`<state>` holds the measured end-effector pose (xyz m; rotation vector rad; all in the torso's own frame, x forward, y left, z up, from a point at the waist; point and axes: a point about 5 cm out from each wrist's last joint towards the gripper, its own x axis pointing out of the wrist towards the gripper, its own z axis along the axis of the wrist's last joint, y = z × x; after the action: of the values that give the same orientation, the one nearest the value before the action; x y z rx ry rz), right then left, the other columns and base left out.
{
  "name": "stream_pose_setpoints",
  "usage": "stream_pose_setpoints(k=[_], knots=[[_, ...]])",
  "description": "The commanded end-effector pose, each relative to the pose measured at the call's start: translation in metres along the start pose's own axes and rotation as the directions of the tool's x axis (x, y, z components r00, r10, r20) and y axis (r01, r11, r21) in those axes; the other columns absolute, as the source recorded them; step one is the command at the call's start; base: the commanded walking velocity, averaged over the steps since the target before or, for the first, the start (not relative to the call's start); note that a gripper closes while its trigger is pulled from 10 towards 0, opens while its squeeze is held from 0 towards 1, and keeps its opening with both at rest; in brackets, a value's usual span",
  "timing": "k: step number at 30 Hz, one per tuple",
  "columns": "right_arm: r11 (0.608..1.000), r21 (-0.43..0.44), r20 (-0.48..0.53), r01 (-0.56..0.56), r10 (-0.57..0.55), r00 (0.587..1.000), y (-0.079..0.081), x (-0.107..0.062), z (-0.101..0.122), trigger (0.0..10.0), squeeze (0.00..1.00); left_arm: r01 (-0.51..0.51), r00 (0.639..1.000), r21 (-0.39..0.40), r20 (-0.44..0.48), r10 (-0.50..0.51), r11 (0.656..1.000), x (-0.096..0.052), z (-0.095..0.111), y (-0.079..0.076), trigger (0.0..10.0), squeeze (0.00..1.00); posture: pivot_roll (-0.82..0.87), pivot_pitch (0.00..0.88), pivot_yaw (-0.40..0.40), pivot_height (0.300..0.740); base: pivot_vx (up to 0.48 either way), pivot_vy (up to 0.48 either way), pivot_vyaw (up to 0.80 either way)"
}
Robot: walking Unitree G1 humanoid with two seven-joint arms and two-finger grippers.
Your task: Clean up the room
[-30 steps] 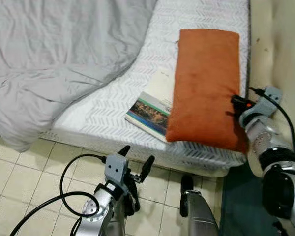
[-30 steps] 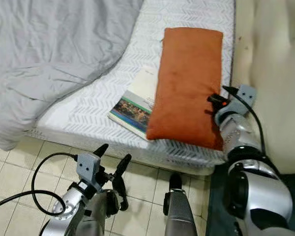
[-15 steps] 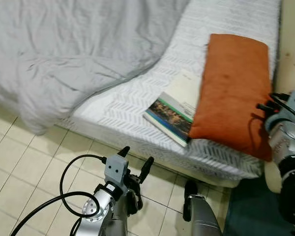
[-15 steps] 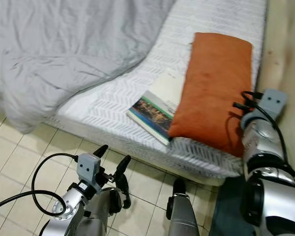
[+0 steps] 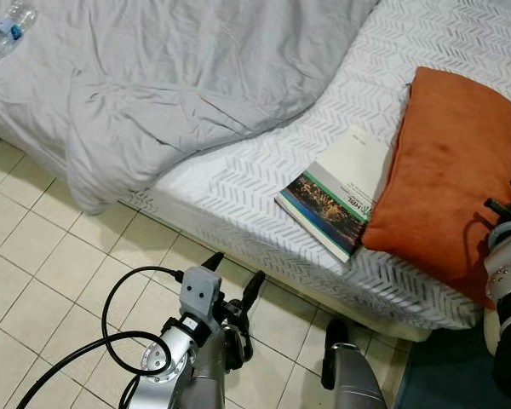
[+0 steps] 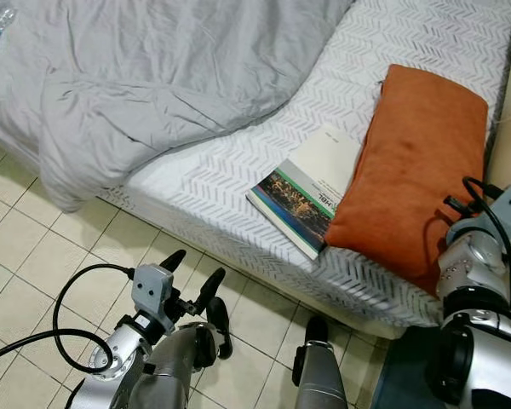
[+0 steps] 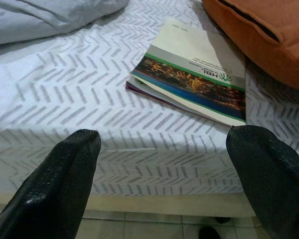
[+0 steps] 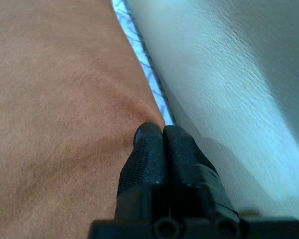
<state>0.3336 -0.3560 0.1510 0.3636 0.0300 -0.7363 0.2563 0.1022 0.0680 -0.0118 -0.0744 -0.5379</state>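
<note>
Two head views: bed (image 5: 238,183) with chevron sheet; grey blanket (image 5: 153,77) over its far side, hanging off the near edge onto the tiled floor (image 5: 34,273). Book (image 5: 336,192) near the bed's front edge, one end tucked under the orange pillow (image 5: 447,179) at the near right corner. Bottle (image 5: 7,25) on the blanket, far left. Left gripper (image 5: 232,277) above mattress level before the bed, jaws spread. Right arm (image 6: 477,256) at the pillow's right edge.
Left wrist view: spread fingers (image 7: 65,184) frame the book.
Right wrist view: right gripper (image 8: 162,130), jaws pressed together, at the pillow's edge beside a pale wall (image 8: 229,64).
</note>
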Motion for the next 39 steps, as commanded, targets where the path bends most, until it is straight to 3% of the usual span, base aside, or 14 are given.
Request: stream_pose_setpoints(k=[1,6,9,14,17,19,23,28,29,32,37,39], knots=[[0.973,0.023,0.009,0.228,-0.228,0.974,-0.045,-0.004,-0.008,0.0,0.00,0.002,0.999,-0.011,-0.054,-0.003,1.000,-0.011,-0.014,-0.004,10.0,0.00,-0.09,0.459,0.012,0.740,0.000,0.000,0.00],[0.960,-0.042,0.039,0.276,-0.275,0.961,-0.053,-0.010,-0.019,0.0,0.00,0.002,0.999,-0.011,-0.053,-0.002,1.000,-0.010,-0.014,-0.005,10.0,0.00,-0.09,0.460,0.004,0.740,0.000,0.000,0.00],[0.938,-0.121,0.058,0.324,-0.319,0.946,-0.066,-0.016,-0.025,0.0,0.00,-0.001,0.999,-0.011,-0.053,0.000,1.000,-0.010,-0.014,-0.006,10.0,0.00,-0.10,0.461,-0.001,0.740,0.000,0.000,0.00],[0.933,-0.147,0.051,0.330,-0.326,0.944,-0.072,-0.020,-0.033,0.0,0.00,-0.002,0.998,-0.012,-0.056,0.001,1.000,-0.010,-0.015,-0.006,10.0,0.00,-0.11,0.460,-0.001,0.740,0.000,0.000,0.00],[0.939,-0.147,0.031,0.311,-0.310,0.950,-0.067,-0.023,-0.042,0.0,0.00,0.001,0.998,-0.013,-0.055,-0.002,1.000,-0.009,-0.015,-0.006,10.0,0.00,-0.11,0.459,0.002,0.740,0.000,0.000,0.00],[0.949,-0.144,0.014,0.281,-0.282,0.959,-0.055,-0.025,-0.048,0.0,0.00,0.018,0.998,0.001,-0.061,-0.018,1.000,-0.007,-0.016,-0.007,10.0,0.00,-0.11,0.458,0.001,0.740,0.000,0.000,0.00],[0.958,-0.136,-0.014,0.253,-0.257,0.966,-0.045,-0.030,-0.058,0.0,0.00,0.065,0.998,-0.034,-0.026,-0.065,0.997,-0.009,-0.017,-0.004,10.0,0.00,-0.11,0.462,-0.001,0.740,0.000,0.000,0.00],[0.970,-0.132,-0.025,0.206,-0.211,0.977,-0.038,-0.034,-0.062,0.0,0.00,0.102,0.995,-0.084,0.007,-0.102,0.991,0.010,-0.014,-0.005,10.0,0.00,-0.13,0.477,-0.019,0.740,0.000,0.000,0.00],[0.972,-0.138,-0.028,0.191,-0.197,0.980,-0.037,-0.035,-0.063,0.0,0.00,0.143,0.990,-0.122,0.008,-0.143,0.982,0.023,-0.015,-0.015,10.0,0.00,-0.15,0.480,-0.025,0.740,0.000,0.000,0.00],[0.975,-0.131,-0.033,0.179,-0.185,0.982,-0.036,-0.035,-0.063,0.0,0.00,0.179,0.984,-0.166,0.002,-0.181,0.970,0.032,-0.016,-0.026,10.0,0.00,-0.15,0.480,-0.025,0.740,0.000,0.000,0.00],[0.970,-0.147,-0.022,0.193,-0.198,0.980,-0.039,-0.036,-0.059,0.0,0.00,0.252,0.965,-0.282,0.004,-0.261,0.926,0.043,-0.021,-0.049,10.0,0.00,-0.16,0.478,-0.023,0.740,0.000,0.000,0.00],[0.966,-0.152,-0.020,0.210,-0.216,0.976,-0.042,-0.036,-0.059,0.0,0.00,0.278,0.958,-0.288,0.010,-0.288,0.916,0.045,-0.020,-0.055,10.0,0.00,-0.16,0.475,-0.022,0.740,0.000,0.000,0.00]])
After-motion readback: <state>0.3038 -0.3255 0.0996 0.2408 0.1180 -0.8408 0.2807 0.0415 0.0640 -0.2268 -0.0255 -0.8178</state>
